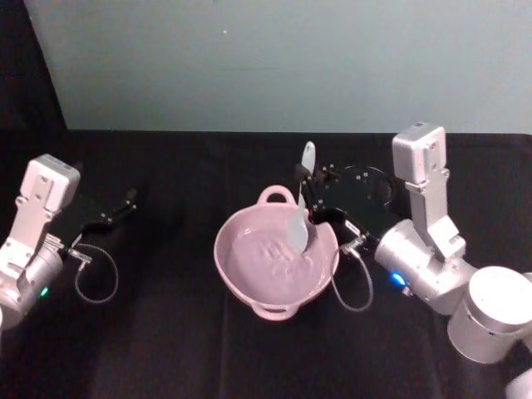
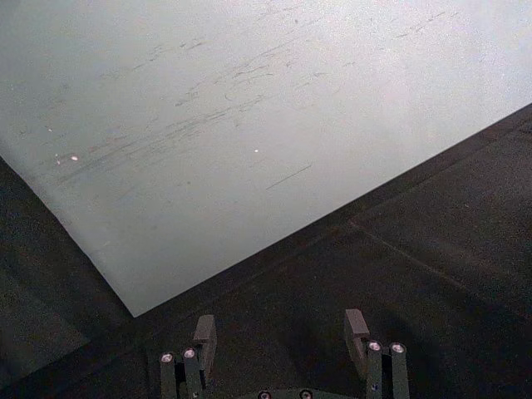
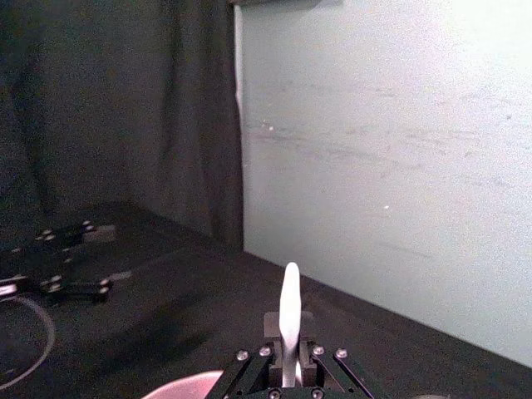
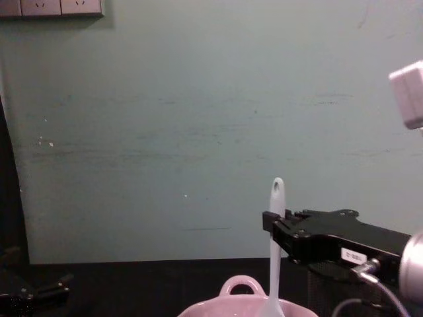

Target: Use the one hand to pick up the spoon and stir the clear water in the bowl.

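Over the bowl (image 1: 237, 287), mid-table, the spoon (image 1: 298, 224) is being held near-upright by the right gripper (image 1: 307, 183). Its jaws are being clamped on the upper handle, and the blade is being dipped into the water (image 1: 264, 252) on the bowl's right side. The left gripper (image 1: 126, 202) is being held idle at the table's left, well apart, fingers spread with nothing between them.

Risks, as judged:
- The grip is being taken high on a slim handle. If the blade is being dragged along the wall, the spoon could be twisted or levered out of the jaws.
- The bowl is not being braced by anything. It could be shoved or tipped by a hard push on the wall.
- Water could be slopped over the rim by a fast or wide stir.

Count: 1 spoon, 1 bowl, 2 grippers, 1 being used.
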Motion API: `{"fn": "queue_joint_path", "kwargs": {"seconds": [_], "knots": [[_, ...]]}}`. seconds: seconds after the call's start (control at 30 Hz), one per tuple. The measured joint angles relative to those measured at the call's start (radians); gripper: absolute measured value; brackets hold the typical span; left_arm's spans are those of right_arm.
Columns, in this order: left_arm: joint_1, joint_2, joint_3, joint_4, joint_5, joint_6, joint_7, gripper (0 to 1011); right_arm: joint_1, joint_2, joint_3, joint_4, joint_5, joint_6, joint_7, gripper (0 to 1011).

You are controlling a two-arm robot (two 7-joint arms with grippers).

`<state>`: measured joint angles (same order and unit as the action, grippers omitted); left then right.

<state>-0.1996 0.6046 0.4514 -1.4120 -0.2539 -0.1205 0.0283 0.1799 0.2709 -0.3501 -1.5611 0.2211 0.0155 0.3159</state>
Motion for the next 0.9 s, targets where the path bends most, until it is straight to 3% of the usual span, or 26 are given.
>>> {"fn": "queue_joint_path", "kwargs": {"seconds": [0.2, 0.43, 0.63, 0.9], "knots": [[0.000, 0.000, 0.000, 0.000, 0.000, 0.000, 0.000, 1011, -0.044, 0.039, 0.007, -0.075, 0.049, 0.055, 0.045, 112], [0.000, 0.000, 0.000, 0.000, 0.000, 0.000, 0.000, 1011, -0.083, 0.073, -0.025, -0.133, 0.091, 0.084, 0.083, 111], [0.000, 0.000, 0.000, 0.000, 0.000, 0.000, 0.000, 1011, -0.082, 0.065, -0.055, -0.134, 0.112, 0.080, 0.091, 111], [0.000, 0.000, 0.000, 0.000, 0.000, 0.000, 0.000, 1011, -0.042, 0.024, -0.094, -0.083, 0.123, 0.048, 0.079, 112]]}}
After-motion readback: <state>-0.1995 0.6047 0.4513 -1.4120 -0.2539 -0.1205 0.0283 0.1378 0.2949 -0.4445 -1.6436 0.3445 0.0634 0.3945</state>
